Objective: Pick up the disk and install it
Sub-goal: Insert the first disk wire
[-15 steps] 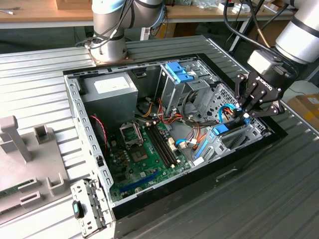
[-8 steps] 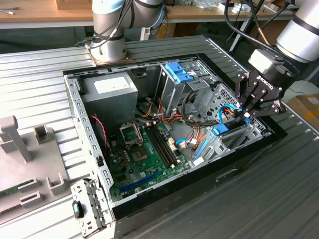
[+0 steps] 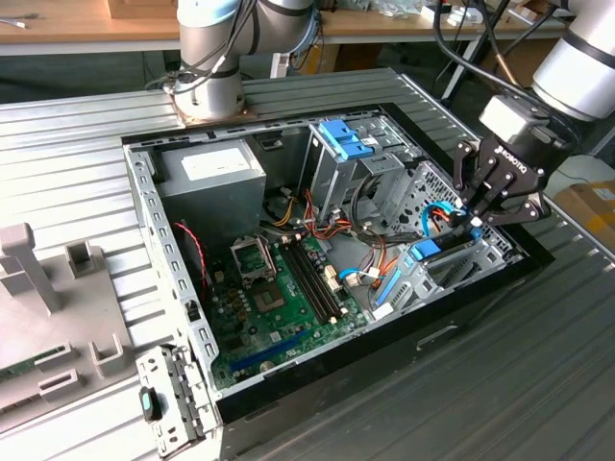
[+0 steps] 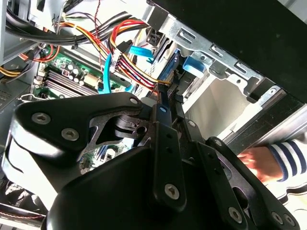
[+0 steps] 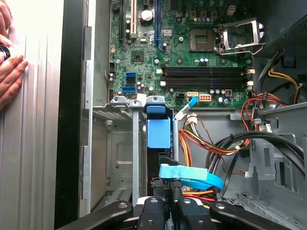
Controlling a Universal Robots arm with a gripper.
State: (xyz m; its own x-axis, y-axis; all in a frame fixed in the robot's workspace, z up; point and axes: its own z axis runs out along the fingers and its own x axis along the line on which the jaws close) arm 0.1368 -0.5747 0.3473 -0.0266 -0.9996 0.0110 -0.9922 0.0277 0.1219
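Black metal gripper (image 5: 165, 211), fingers nearly closed, pinches the blue-framed disk (image 5: 158, 133) standing edgewise in the grey steel case's (image 3: 173, 279) corner bay.

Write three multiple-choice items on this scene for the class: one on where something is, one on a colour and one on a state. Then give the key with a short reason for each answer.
1. In the exterior view, where is the gripper?
A. Over the power supply box.
B. Over the drive bay, at the exterior view's right.
C. Beyond the table's edge.

2. What colour is the motherboard?
A. Red.
B. Green.
C. White.

3. What state is the computer case in?
A. Lying on its side, open, insides exposed.
B. Shut with a side panel.
C. Standing upright.

Key:
1 B, because the gripper hangs above the metal bay on that side.
2 B, because the board is green in the exterior view and the first wrist view.
3 A, because the motherboard shows from above.
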